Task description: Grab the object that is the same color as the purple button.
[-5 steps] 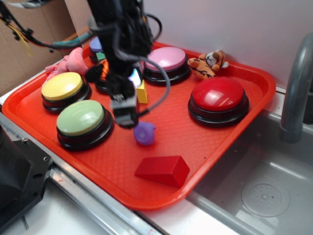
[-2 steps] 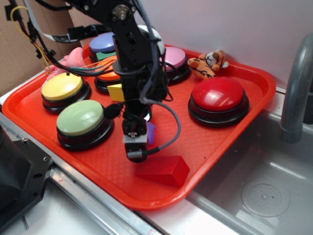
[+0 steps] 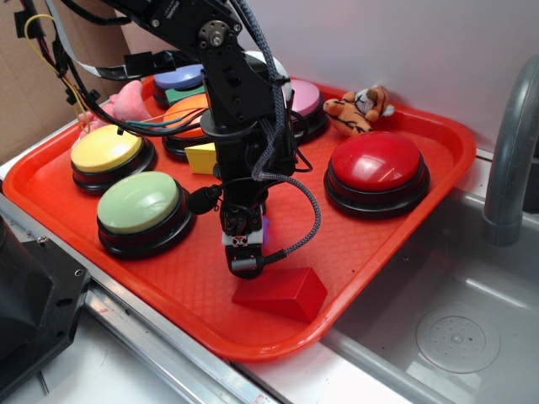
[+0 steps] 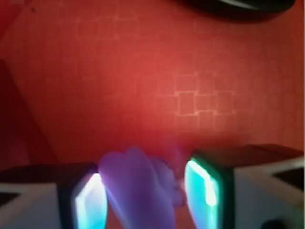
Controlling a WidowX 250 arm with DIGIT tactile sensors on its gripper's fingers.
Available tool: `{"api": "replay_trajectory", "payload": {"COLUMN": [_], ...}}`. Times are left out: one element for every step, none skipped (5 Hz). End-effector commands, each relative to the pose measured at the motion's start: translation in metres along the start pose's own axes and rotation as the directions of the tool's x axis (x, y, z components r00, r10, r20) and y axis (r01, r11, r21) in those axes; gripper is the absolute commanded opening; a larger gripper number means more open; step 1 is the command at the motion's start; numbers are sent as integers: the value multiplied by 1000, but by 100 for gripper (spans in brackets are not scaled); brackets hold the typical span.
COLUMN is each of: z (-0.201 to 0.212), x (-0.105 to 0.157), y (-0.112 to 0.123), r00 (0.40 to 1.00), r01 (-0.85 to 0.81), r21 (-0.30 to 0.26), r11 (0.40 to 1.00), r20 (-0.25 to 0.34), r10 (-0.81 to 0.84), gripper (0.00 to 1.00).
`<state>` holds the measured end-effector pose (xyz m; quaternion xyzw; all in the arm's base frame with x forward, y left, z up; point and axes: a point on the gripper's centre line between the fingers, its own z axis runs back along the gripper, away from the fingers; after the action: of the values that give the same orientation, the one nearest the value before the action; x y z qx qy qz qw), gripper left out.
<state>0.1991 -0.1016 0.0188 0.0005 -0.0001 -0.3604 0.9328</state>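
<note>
Tool over the purple toy

The tool is low on the tray, fingers apart around the purple toy.

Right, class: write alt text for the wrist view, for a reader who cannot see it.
A blurry purple toy sits between the two fingers of the gripper, which glow teal on their inner faces; it touches the left one, with a gap at the right. Behind lies the red tray with its fine grid texture.
</note>
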Motion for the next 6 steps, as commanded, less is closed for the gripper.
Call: {"api": "replay_trajectory", "payload": {"z": [15, 45, 76, 111, 140, 169], "x": [1, -2, -14, -30, -44, -61], "y": [2, 10, 18, 28, 44, 62], "r00": [996, 973, 906, 825, 755, 699], "r01": [-85, -229, -415, -561, -656, -715], "r21": [7, 44, 74, 73, 38, 8], "r11": [996, 972, 907, 824, 754, 699], "r20": [-4, -24, -61, -24, 19, 54], "r10": [85, 230, 419, 564, 656, 713], "gripper": [0, 0, 0, 0, 0, 0]}}
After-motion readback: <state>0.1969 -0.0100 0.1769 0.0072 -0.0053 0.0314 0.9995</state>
